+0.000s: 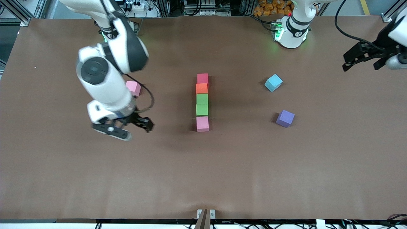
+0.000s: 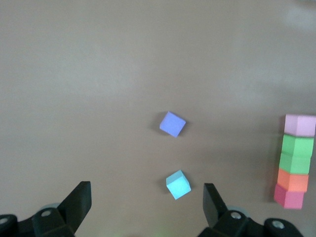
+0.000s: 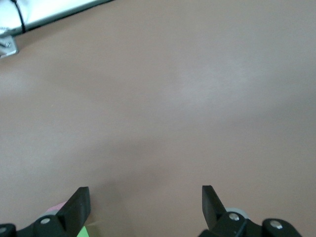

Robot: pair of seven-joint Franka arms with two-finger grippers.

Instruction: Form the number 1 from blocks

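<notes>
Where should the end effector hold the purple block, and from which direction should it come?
Probably from straight above the purple block, pads on two opposite side faces. It lies flat but turned askew and stands apart from the sky-blue block, so rotate the wrist to match its edges.

Even overhead light, soft short shadows beside blocks [image 1: 202, 101] — wrist views hazy, slightly blurred

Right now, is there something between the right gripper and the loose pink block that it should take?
Nothing visible blocks it. The right gripper hangs open over bare table, and the loose pink block lies alone, partly hidden in the front view by that arm. The column of five blocks stands apart, toward the table's middle.
</notes>
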